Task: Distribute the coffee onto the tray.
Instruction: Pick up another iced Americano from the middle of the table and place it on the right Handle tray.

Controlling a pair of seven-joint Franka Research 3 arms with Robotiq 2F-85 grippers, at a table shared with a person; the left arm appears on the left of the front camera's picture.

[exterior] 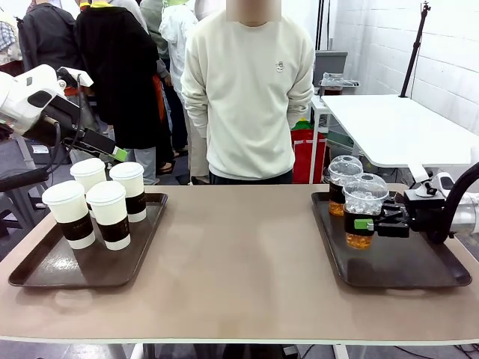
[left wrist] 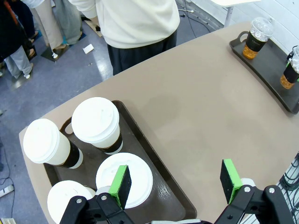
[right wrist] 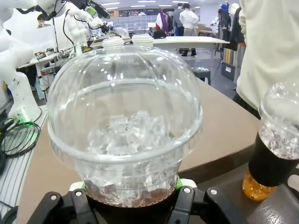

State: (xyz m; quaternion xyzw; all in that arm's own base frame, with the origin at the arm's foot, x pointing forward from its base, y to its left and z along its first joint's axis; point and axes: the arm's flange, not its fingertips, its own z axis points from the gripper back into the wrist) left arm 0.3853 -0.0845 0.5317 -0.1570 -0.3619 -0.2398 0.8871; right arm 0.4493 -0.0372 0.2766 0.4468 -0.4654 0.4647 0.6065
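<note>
— Where's the coffee sitting?

— Split in two lots. Four white paper cups (exterior: 99,206) with lids and dark sleeves stand bunched on the left tray (exterior: 45,271). Two clear dome-lidded iced coffees are on the right tray (exterior: 419,275), at its far left end. The nearer iced cup (exterior: 363,213) is clamped in the right gripper (exterior: 365,224), fingers closed around its dark band from the side. The other iced cup (exterior: 342,183) stands just behind it, near the tray's corner.

— Is that held cup lifted?

— Can't tell from here; its base looks at or just above the tray. From the right wrist camera the dome (right wrist: 124,107) full of ice sits right over the fingers, with the second cup (right wrist: 275,144) off to one side.

— And the left arm?

— Up above the paper cups. The left gripper (left wrist: 176,183) has its jaws spread wide, nothing between them; one green pad (left wrist: 122,183) hangs over a white lid (left wrist: 125,179), the other over bare table (exterior: 239,254).

— The person?

— Standing at the far edge, in a pale sweatshirt (exterior: 251,90).
</note>
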